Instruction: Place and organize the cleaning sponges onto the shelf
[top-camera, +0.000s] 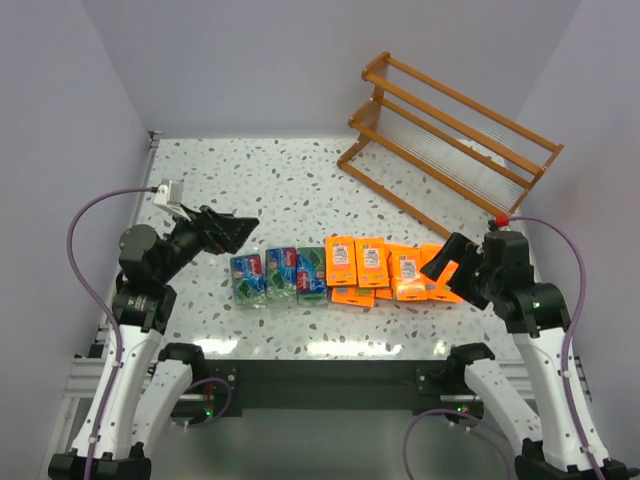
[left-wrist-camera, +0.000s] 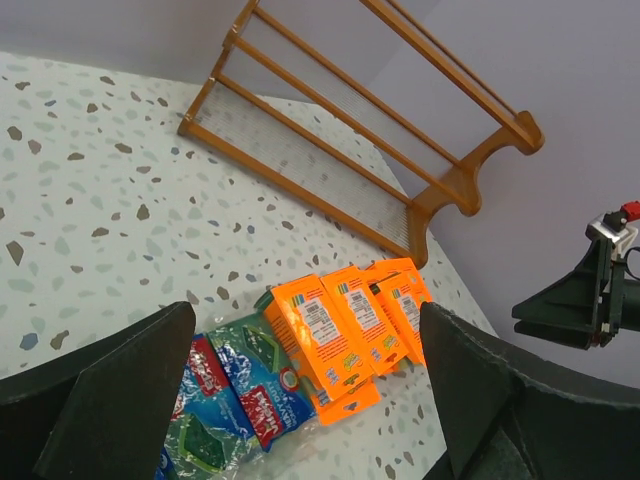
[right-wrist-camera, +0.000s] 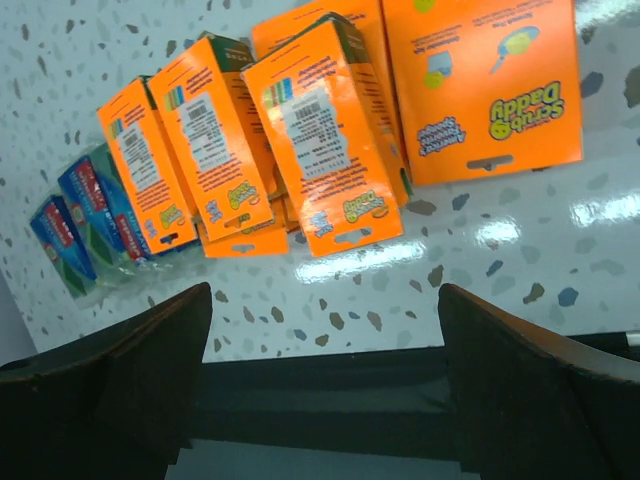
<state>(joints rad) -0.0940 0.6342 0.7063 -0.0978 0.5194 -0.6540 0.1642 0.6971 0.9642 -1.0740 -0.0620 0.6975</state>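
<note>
Sponge packs (top-camera: 341, 262) lie in a row on the speckled white tabletop (top-camera: 260, 190): green-and-blue plastic-wrapped ones (top-camera: 282, 273) left, flat bright-orange ones (top-camera: 372, 263) right, close to the stepped orange-brown wooden shelf (top-camera: 450, 140). Left fingers (left-wrist-camera: 130, 390) and right fingers (right-wrist-camera: 110, 380) hang spread.

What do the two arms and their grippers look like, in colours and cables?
The left arm and right arm have white lower links and black upper joints. The left gripper and right gripper have wide black wedge-shaped fingers. A purple cable loops along each arm. The right wrist carries a red part.
</note>
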